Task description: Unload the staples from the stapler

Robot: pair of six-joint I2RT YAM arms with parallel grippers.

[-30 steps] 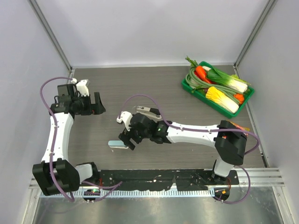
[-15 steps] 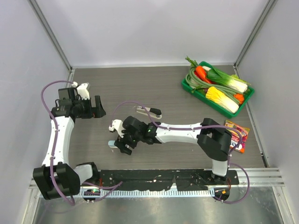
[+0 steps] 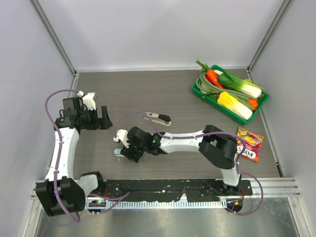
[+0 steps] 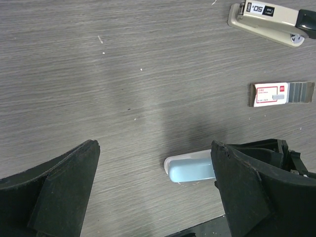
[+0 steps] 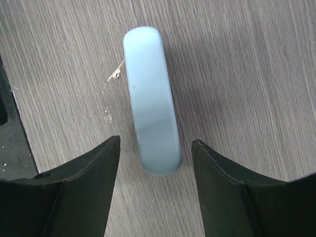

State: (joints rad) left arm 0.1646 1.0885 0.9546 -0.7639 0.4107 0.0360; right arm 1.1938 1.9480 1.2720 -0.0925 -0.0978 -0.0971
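straddling the stapler [image 5: 152,98], my right gripper [image 5: 155,148] has jaws apart across its narrow width, ready to pinch. it lies flat at eight o'clock; my left gripper [image 4: 154,148] hovers, jaws spread, at nine.

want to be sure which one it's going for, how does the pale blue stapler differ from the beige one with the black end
Colour: the rounded pale blue-grey stapler is plain, with a whitish base; the beige stapler with a black end carries a dark label reading 50. Place: the blue one lies between the right gripper's open fingers, not touched; the beige one lies farther back, no gripper around it. Both lie flat on the wood-grain table.
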